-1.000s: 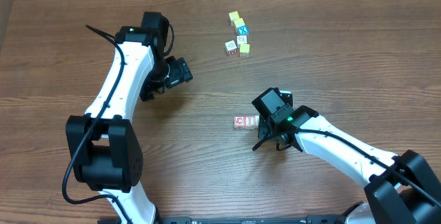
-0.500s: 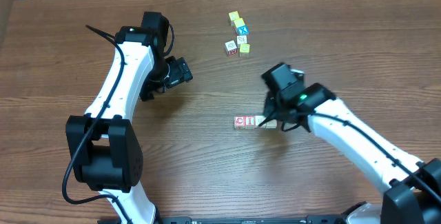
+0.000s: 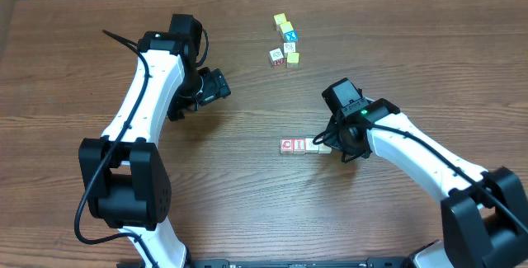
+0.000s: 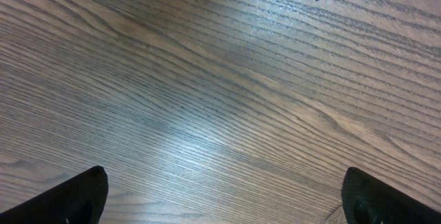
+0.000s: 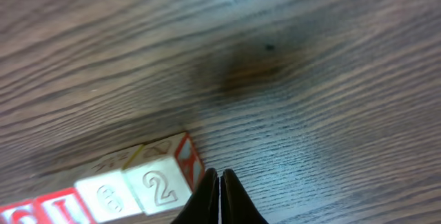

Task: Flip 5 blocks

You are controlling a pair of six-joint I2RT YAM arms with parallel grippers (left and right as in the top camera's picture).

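The right gripper (image 3: pixel 328 146) is sitting pinched fully shut and holding nothing. Its tips are down at table level, right at the right-hand end of a short row of blocks (image 3: pixel 301 145) lying near the middle of the table (image 3: pixel 247 210). To my eye it is working as a closed poker rather than a clamp, since cubes this small look easier to tip over with a point than to grasp and turn. The left gripper (image 3: pixel 216 86) is hanging spread wide and empty toward the table's left side, well apart from every block, probably so it isn't getting in the way.

More pale blocks (image 3: pixel 276 55) are lying in a cluster near the far edge, mixed with yellow-topped cubes (image 3: pixel 280 21) and a blue-topped cube (image 3: pixel 289 35).

The overhead view is giving the layout, but not whether the tips are touching anything. The right wrist view is filling that in. The end block (image 5: pixel 162 186) is showing an outlined 2 on a cream face, and the shut tips are lying against or just beside its lower corner; I cannot tell which. Red-faced blocks are trailing off at that frame's left edge. The left wrist view is showing only bare wood grain between its two dark fingers (image 4: pixel 69 198).
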